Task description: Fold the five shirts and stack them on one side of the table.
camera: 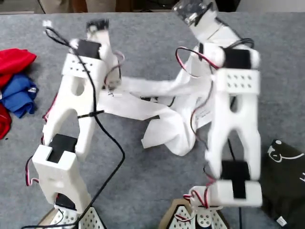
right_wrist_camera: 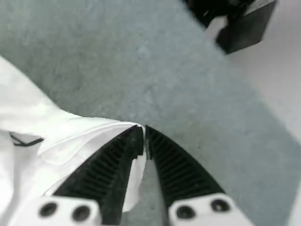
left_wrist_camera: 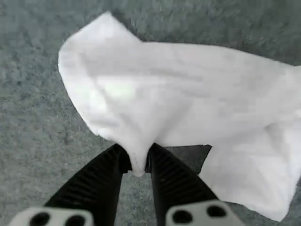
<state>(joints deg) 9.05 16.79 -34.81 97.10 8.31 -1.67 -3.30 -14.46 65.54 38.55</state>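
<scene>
We count one white shirt (camera: 157, 109) at the centre of the frame, one blue shirt (camera: 19, 95) at the left edge and one dark shirt (camera: 286, 176) at lower right. Red cloth shows in two places, an upper red patch (camera: 14, 59) and a lower red patch (camera: 3, 121) at the left edge; we cannot tell whether that is one shirt or two. There are two arms: the arm at frame left (camera: 71, 95) and the arm at frame right (camera: 236, 109).

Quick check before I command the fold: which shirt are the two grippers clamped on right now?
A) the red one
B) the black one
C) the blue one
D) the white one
D: the left gripper and the right gripper are each shut on a bit of the white shirt, which hangs stretched between the two arms in the high view.
</scene>
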